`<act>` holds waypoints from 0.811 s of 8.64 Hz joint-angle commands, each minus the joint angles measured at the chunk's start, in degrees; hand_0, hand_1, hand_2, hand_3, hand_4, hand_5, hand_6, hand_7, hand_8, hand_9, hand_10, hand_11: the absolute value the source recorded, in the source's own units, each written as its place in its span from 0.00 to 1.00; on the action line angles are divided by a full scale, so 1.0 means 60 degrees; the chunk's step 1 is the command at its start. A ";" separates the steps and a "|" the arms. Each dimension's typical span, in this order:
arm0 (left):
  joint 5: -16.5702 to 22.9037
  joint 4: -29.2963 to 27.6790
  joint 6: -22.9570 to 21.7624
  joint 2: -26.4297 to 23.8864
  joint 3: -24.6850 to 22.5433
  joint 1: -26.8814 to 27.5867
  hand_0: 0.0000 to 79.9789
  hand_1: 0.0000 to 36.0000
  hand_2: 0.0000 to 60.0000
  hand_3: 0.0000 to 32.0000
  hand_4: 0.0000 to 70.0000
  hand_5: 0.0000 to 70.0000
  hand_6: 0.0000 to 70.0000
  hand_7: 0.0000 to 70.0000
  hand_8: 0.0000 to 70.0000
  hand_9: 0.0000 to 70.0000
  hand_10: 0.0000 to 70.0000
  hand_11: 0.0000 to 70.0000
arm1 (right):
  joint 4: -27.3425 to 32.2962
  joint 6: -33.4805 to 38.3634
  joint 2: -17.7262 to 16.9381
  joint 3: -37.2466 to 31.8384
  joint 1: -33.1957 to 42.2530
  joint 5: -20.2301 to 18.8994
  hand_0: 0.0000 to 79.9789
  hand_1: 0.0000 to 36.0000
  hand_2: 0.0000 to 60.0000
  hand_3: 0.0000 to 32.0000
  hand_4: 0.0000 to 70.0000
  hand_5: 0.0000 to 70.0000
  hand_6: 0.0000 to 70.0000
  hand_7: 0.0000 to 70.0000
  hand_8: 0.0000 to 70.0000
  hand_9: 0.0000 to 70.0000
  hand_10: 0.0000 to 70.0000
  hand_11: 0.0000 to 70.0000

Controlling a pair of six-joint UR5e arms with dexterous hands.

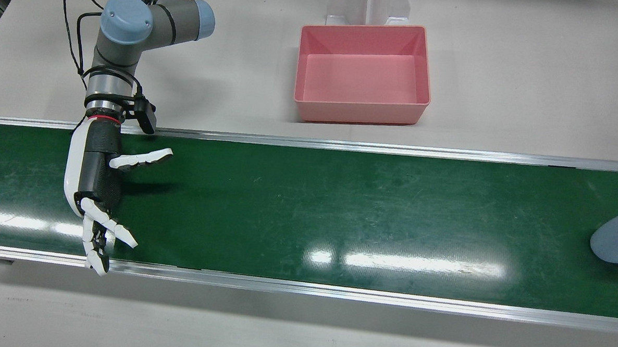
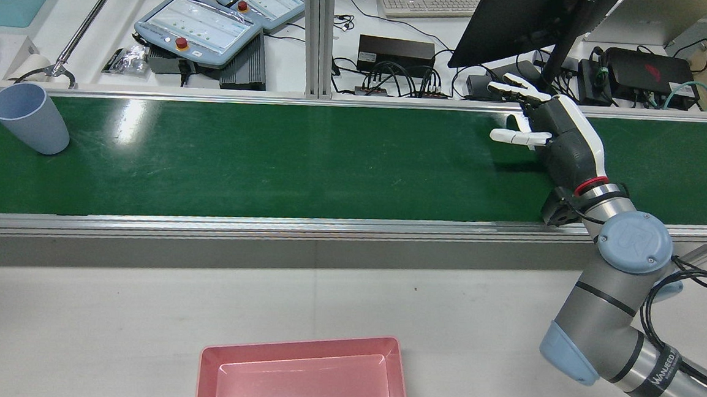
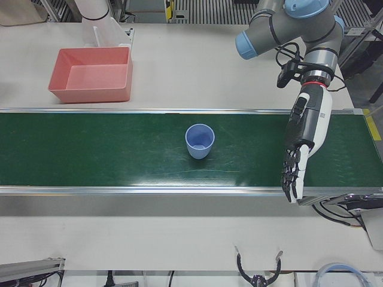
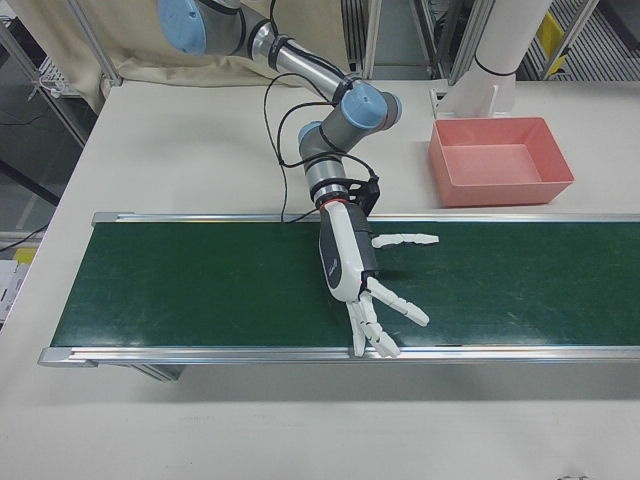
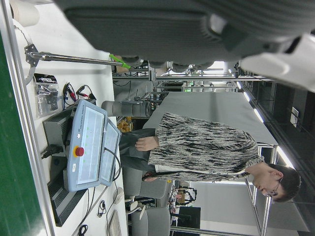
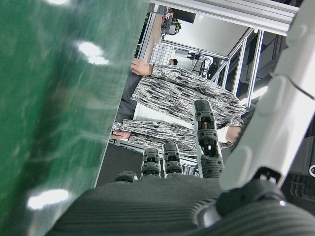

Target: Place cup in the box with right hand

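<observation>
Looking out from my side of the table, the closest thing is the pink box, sitting on the white tabletop between my arms, just short of the green conveyor belt.

Next out is the belt itself. My right hand hangs over its right stretch, palm side turned toward the middle of the belt. It's fully released, with the fingers stretched out and fanned toward the operators' edge and the thumb sticking out sideways. Nothing in it, nothing touching it.

The cup, a pale blue plastic tumbler, is way over on the other half of the belt. It's standing upright with the mouth up, well apart from my right hand and from the box. The left-front view shows it better: cup roughly mid-width on the belt, and my left hand further out to my left, over the belt. That one's released too, fingers straight and pointing at the operators' edge, holding nothing.

Past the belt there's the operators' bench: two teach pendants, a keyboard and a dark monitor. Both hand views catch a person in a patterned top back there.
</observation>
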 commanded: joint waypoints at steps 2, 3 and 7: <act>0.0000 0.0000 0.0000 0.0000 0.0000 -0.0013 0.00 0.00 0.00 0.00 0.00 0.00 0.00 0.00 0.00 0.00 0.00 0.00 | -0.0013 0.0000 0.0047 0.0015 -0.0058 0.0000 0.62 0.29 0.05 0.00 0.28 0.06 0.07 0.26 0.08 0.18 0.00 0.00; 0.0000 0.0000 0.0000 0.0000 0.0000 0.0001 0.00 0.00 0.00 0.00 0.00 0.00 0.00 0.00 0.00 0.00 0.00 0.00 | -0.0013 0.0000 0.0018 0.0029 -0.0044 0.0000 0.62 0.32 0.10 0.00 0.26 0.06 0.07 0.26 0.08 0.18 0.00 0.00; 0.0000 0.0000 0.0000 0.0000 -0.0015 -0.0013 0.00 0.00 0.00 0.00 0.00 0.00 0.00 0.00 0.00 0.00 0.00 0.00 | -0.0013 0.0000 0.0047 0.0088 -0.0146 0.0015 0.62 0.32 0.10 0.00 0.24 0.06 0.06 0.25 0.08 0.18 0.00 0.00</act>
